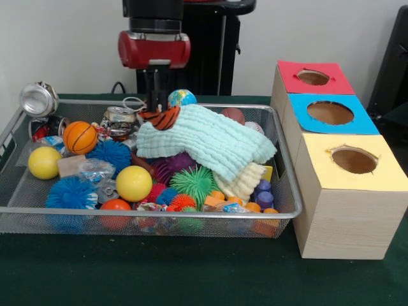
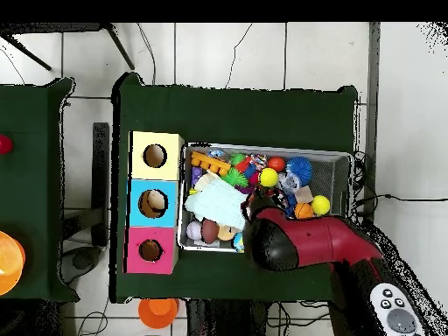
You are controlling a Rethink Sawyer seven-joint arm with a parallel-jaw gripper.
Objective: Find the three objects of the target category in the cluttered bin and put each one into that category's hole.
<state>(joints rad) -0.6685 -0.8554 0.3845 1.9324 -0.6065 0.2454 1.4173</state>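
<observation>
The tool [image 1: 155,105] hangs down, slightly tilted, from the red and black arm [image 1: 153,48] over the far side of the wire bin [image 1: 290,185]. A small orange thing with black stripes [image 1: 160,118] sits right at its tip; whether the tool is closed on it or only touching cannot be told from here, and in the overhead view the arm hides the tip altogether.

Just right of the tool lies a pale green cloth [image 1: 207,140], folded over a cream one [image 1: 245,182], with a globe ball [image 1: 182,97] behind. To the left are a crushed can [image 1: 119,119], a basketball [image 1: 80,137], and two yellow balls [image 1: 133,183], among blue, green and purple spiky balls.

The bin rests on a dark green desk [image 1: 159,268]. Close by to the right stand three wooden boxes, each with a round hole: red [image 1: 313,77] farthest, blue [image 1: 330,113] in the middle, yellow [image 1: 354,160] nearest. The near strip of desk is bare. The wall behind is white.
</observation>
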